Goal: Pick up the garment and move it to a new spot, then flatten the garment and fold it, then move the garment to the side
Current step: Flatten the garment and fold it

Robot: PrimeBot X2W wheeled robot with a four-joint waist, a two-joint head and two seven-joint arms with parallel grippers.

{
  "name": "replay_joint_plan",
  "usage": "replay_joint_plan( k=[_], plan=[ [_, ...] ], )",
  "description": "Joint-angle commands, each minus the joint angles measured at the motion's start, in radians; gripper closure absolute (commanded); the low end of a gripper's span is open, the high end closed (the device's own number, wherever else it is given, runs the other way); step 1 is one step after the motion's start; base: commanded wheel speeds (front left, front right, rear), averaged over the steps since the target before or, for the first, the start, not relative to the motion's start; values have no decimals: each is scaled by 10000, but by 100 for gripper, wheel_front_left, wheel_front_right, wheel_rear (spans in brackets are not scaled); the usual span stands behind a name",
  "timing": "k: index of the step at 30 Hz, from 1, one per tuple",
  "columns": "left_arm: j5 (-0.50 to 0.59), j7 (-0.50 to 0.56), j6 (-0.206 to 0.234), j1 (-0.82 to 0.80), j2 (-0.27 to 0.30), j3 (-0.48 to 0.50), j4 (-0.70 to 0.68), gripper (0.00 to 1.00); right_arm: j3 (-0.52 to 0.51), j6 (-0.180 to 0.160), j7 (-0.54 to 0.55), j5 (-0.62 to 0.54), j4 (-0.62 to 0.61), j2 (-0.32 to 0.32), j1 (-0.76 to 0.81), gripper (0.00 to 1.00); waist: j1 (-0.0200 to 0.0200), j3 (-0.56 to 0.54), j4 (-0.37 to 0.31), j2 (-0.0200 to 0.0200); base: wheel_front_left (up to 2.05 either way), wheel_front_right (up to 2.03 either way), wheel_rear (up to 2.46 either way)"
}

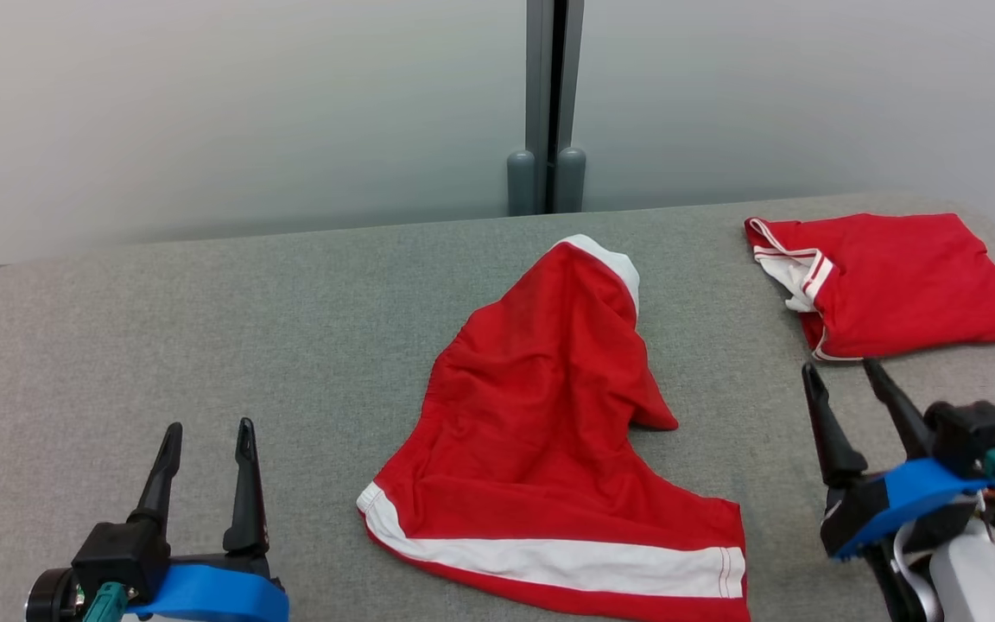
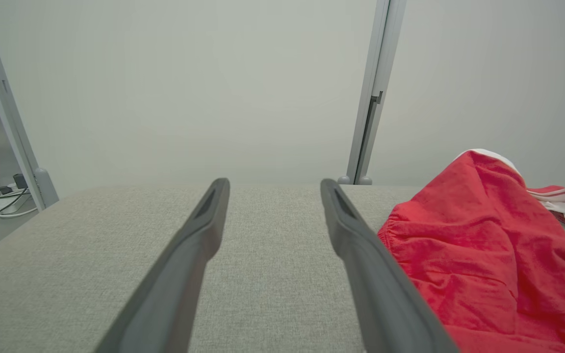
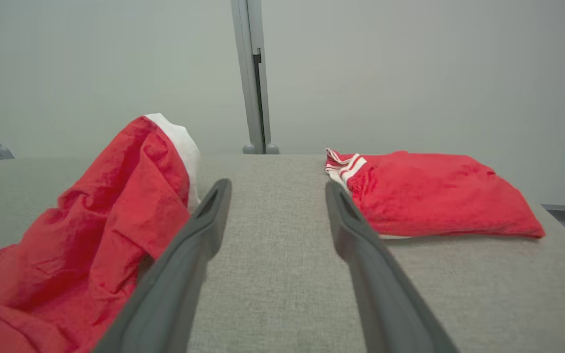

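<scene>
The red garment [image 1: 541, 415] lies crumpled in the middle of the grey padded surface [image 1: 204, 302], with its white-banded hem towards me and its far end gathered into a peak with a white edge. A second red garment [image 1: 895, 285], already folded, rests well apart at the far right. My left gripper [image 1: 209, 429] hovers at the near left, fingers spread wide and holding nothing. My right gripper [image 1: 839, 370] is at the near right, between the two garments, also wide open and empty. I judge that the garment is set on its spot and that flattening is the step in hand. For this I would take the two ends of the near hem, one in each gripper, and draw the cloth out until the peak falls flat. The head view gives me the whole outline and the white band. The low left wrist view shows the garment [image 2: 478, 255] just beside my left gripper [image 2: 273, 186] and how high the peak stands. The right wrist view shows bare surface between the fingers of my right gripper [image 3: 277, 185] and the garment [image 3: 91, 235] close at their left.
</scene>
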Motion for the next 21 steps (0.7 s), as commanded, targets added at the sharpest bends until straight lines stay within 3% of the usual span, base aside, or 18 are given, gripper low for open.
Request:
replay_joint_plan(
  k=[1, 10, 21],
  plan=[
    [-33, 42, 34, 167, 65, 25, -94, 0, -337, 3, 286, -247, -668, 292, 762, 0, 1, -78, -33, 0, 0, 0, 0],
    [32, 207, 68, 418, 246, -134, -312, 0, -1693, 1, 1785, -1252, -3892, 1565, 3526, 0, 1, -257, 58, 0, 0, 0, 0],
    [76, 296, 162, 607, 430, -219, -408, 0, -1799, 1, 2551, -1618, -5684, 1941, 4681, 0, 1, -386, 124, 0, 0, 0, 0]
  ],
)
